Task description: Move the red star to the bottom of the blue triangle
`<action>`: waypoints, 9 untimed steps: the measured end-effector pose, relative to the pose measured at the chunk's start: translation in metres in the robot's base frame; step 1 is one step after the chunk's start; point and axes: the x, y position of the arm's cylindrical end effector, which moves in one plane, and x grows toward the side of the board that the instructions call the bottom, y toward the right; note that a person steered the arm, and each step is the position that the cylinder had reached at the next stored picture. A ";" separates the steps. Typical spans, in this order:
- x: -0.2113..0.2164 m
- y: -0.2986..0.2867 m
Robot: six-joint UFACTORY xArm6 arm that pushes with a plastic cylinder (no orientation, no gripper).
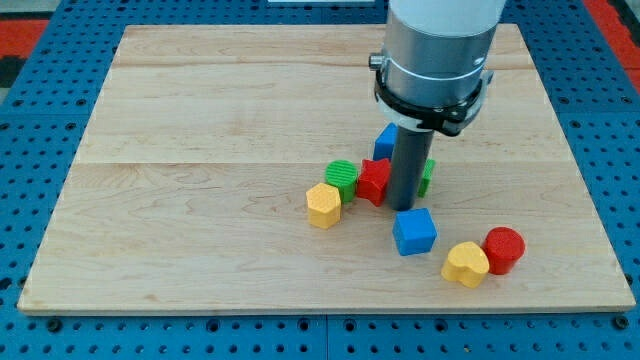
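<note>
The red star (374, 181) lies near the board's middle, just left of my rod. The blue triangle (384, 142) sits right above it, partly hidden behind the rod. My tip (405, 206) rests on the board touching or almost touching the red star's right side, below the blue triangle. A green block (427, 176) peeks out on the rod's right; its shape is hidden.
A green round block (341, 176) and a yellow hexagon block (323, 205) lie left of the red star. A blue cube (414, 231) is just below my tip. A yellow heart (465, 264) and a red cylinder (503, 249) lie at the lower right. The wooden board (200, 120) ends at a blue pegboard.
</note>
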 end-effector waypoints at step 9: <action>-0.211 -0.037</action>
